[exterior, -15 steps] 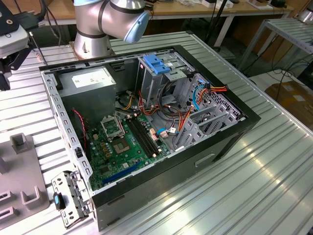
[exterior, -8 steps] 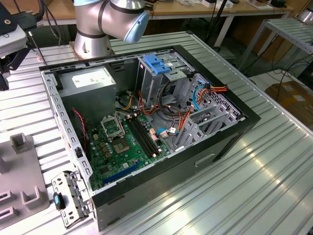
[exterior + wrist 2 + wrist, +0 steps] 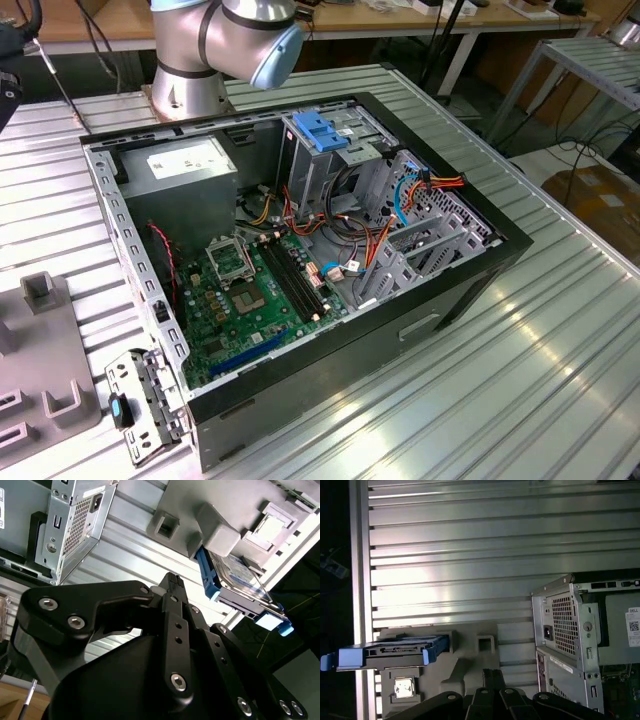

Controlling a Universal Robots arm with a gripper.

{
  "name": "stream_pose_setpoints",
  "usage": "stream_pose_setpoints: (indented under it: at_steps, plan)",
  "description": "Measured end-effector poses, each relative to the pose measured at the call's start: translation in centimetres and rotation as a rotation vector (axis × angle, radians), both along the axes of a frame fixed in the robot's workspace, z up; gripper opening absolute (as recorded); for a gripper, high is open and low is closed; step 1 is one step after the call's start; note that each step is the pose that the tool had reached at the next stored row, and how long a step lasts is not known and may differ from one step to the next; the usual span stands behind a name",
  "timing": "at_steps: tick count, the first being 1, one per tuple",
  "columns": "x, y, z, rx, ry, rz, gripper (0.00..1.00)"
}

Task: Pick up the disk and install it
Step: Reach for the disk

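The disk (image 3: 395, 652) is a flat silver-grey drive with blue side rails. It stands on edge in a slot of a grey holder (image 3: 470, 652) on the ribbed metal table. In the second wrist view the disk (image 3: 235, 577) sits beyond the black fingertips, with its label face partly seen. My gripper (image 3: 172, 580) is shut with nothing between its fingers and hangs clear of the disk, a short way off. In the first wrist view the gripper (image 3: 492, 672) points towards the holder, beside the disk.
An open computer case (image 3: 300, 250) lies on the table, with its motherboard, cables, a power supply box (image 3: 190, 165) and a grey cage with a blue top (image 3: 320, 135). Its rear panel (image 3: 570, 630) is close to the holder (image 3: 40, 350). The arm's base (image 3: 190, 80) stands behind the case.
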State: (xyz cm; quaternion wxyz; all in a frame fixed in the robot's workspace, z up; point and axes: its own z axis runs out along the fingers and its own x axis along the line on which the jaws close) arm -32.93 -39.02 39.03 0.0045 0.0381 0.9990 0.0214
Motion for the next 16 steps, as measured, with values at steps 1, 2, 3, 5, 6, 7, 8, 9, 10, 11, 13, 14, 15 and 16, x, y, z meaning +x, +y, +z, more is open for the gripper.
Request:
stream_pose_setpoints:
  at_steps: [1, 2, 3, 5, 6, 7, 8, 9, 10, 11, 13, 14, 15, 16]
  plan:
    - [-0.26, 0.02, 0.01, -0.0001, 0.0001, 0.000, 0.11]
    - [-0.53, 0.04, 0.00, 0.0000, 0.0001, 0.000, 0.11]
    - [-0.80, 0.06, 0.00, 0.0000, 0.0000, 0.000, 0.11]
    - [-1.14, 0.08, 0.00, 0.0001, 0.0000, 0.000, 0.11]
    - [-1.28, 0.09, 0.00, 0.0000, 0.0000, 0.000, 0.11]
    - [-1.46, 0.10, 0.00, 0.0000, 0.0001, 0.000, 0.11]
    - [-1.59, 0.11, 0.00, 0.0000, 0.0000, 0.000, 0.11]
    - [-1.76, 0.12, 0.00, 0.0000, 0.0000, 0.000, 0.11]
    - [-1.96, 0.13, 0.00, 0.0000, 0.0001, 0.000, 0.11]
    - [-2.32, 0.15, 0.00, 0.0000, 0.0001, 0.000, 0.11]
    - [-2.94, 0.18, 0.00, 0.0000, 0.0001, 0.000, 0.11]
    - [-3.15, 0.20, 0.00, 0.0000, 0.0000, 0.000, 0.11]
    - [-3.32, 0.22, 0.00, 0.0000, 0.0001, 0.000, 0.11]
    - [-3.50, 0.24, 0.00, 0.0000, 0.0000, 0.000, 0.11]
